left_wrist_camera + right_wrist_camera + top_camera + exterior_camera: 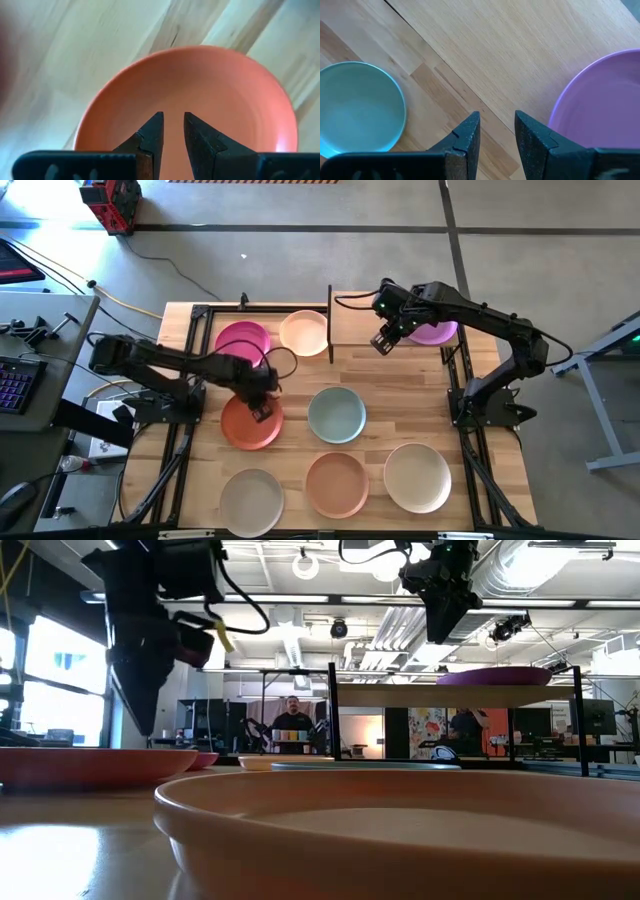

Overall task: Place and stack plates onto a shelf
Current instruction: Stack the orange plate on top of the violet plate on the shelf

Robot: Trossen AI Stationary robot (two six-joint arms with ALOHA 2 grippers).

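Partly hidden under the empty, gapped right gripper (pixel 382 343), purple plate (pixel 437 333); left gripper (pixel 173 131) likewise gapped above orange-red plate (pixel 215 90).

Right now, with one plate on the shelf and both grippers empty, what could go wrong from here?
1. The left gripper hangs open over the orange-red plate, above its bowl, not its rim; closing there would probably grab nothing.
2. The purple plate sits at the shelf's right end, near the edge; a nudge from the open right gripper beside it could push it off.
3. The magenta plate lies close by the left arm, and a swing could clip it.
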